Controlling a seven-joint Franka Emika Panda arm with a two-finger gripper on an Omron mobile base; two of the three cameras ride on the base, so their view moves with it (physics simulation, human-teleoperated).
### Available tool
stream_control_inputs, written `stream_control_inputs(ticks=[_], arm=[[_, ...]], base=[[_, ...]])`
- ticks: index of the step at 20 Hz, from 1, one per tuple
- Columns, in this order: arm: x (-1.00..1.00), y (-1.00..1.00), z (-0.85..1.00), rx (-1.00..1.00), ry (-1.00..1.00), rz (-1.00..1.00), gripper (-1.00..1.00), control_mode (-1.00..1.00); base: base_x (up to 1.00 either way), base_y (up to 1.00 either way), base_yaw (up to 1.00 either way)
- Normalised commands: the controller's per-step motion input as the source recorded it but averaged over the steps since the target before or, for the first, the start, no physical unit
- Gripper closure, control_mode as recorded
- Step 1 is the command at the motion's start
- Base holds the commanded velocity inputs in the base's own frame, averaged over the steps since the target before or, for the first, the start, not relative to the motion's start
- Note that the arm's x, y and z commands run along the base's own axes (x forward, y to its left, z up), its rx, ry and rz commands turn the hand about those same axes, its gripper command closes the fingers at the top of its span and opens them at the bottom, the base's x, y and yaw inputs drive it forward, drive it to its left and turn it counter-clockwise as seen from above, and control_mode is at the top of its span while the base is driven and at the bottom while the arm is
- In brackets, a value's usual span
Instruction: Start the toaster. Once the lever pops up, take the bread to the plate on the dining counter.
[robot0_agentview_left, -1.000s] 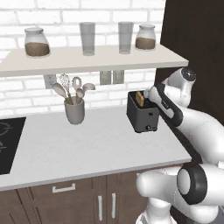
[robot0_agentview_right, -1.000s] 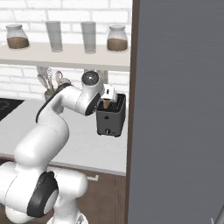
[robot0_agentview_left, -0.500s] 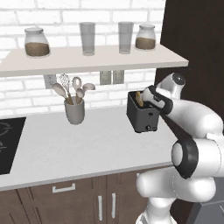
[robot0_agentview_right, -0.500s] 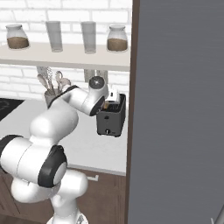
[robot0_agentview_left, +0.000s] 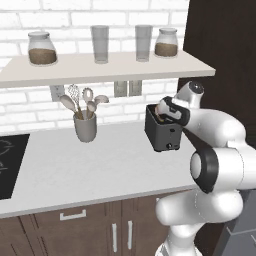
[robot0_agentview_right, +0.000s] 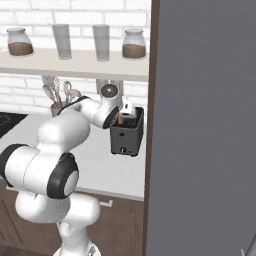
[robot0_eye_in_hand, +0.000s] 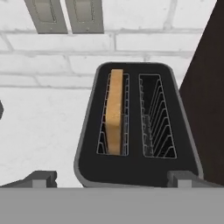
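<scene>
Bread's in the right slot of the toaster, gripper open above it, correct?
Not quite. In the hand view the bread stands in the left slot of the toaster; the right slot holds just its wire cage. The rest holds: the gripper is open above the toaster.

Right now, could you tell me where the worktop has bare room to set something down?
The widest bare patch lies between the utensil cup and the toaster, running to the front edge. Another lies between the hob and the cup. Around the toaster it is crowded by the open gripper.
</scene>
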Motion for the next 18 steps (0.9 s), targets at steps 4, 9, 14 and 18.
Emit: stream_control_inputs(ticks=[4,9,14,18], arm=[[0.38,0.22,-0.08,0.00,0.06,-0.01,-1.00,-1.00],[0.33,0.15,-0.26,0.00,0.04,-0.01,-1.00,-1.00],[0.24,-0.12,-0.08,0.00,0.00,-0.08,-1.00,-1.00],[0.26,-0.03,-0.06,-0.01,0.00,-0.07,-1.00,-1.00]], base=[[0.00,0.00,0.00],[0.00,0.00,0.00],[0.00,0.00,0.00],[0.00,0.00,0.00]])
